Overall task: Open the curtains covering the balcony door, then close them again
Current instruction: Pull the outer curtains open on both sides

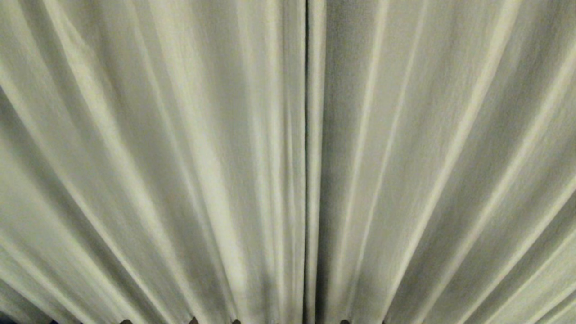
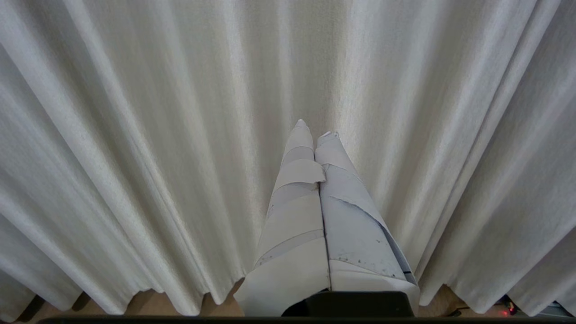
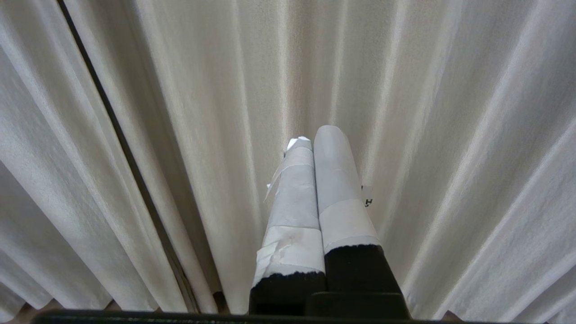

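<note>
pleated cream-white fabric curtains (image 1: 180, 157) hanging drawn together | left pincer (image 2: 312, 128) clenched, facing them | right pincer (image 3: 315, 135) clenched, facing them

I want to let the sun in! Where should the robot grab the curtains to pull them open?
Probably at the inner edges, where the two curtains meet along the dark slit. Each edge hangs as a free vertical fold, so a gripper could come straight from the front and pinch it, then pull sideways. Both the left gripper and right gripper have jaws shut.

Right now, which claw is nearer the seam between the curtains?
Right. The right claw points at fabric just beside the seam; the left claw faces unbroken pleats, no seam in its view.
</note>
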`<state>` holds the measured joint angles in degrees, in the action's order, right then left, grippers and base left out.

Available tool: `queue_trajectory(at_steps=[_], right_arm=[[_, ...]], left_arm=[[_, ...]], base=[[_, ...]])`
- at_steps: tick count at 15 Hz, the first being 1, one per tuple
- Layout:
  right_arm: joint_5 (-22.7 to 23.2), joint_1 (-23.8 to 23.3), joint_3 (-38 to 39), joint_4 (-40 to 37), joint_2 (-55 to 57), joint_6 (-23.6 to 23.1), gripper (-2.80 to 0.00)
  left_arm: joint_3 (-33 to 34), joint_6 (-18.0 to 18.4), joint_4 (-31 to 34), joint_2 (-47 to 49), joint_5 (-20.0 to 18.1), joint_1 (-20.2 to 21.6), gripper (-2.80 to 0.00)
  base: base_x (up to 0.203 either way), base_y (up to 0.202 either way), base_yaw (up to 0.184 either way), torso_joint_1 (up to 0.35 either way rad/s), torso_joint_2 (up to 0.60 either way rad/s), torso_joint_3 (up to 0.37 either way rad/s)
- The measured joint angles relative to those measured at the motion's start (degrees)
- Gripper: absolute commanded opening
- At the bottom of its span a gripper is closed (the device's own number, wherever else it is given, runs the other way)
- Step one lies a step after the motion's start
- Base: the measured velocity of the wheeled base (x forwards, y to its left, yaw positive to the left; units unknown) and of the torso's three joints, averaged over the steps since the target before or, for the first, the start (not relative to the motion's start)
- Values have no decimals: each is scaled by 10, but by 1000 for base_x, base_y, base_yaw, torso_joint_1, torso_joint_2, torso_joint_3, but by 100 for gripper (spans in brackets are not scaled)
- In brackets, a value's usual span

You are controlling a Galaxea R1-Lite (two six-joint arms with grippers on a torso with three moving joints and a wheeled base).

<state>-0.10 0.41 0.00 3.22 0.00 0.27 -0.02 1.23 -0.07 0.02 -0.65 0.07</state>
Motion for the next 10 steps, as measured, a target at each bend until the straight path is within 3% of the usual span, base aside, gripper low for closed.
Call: queue_trajectory(at_steps=[6, 10], right_arm=[[0, 0, 0, 0, 0, -2, -280], [2, 0, 0, 0, 0, -50, -280]], left_arm=[[0, 0, 0, 0, 0, 0, -280], [0, 0, 0, 0, 0, 0, -280]], base=[[0, 0, 0, 0, 0, 0], [0, 0, 0, 0, 0, 0]])
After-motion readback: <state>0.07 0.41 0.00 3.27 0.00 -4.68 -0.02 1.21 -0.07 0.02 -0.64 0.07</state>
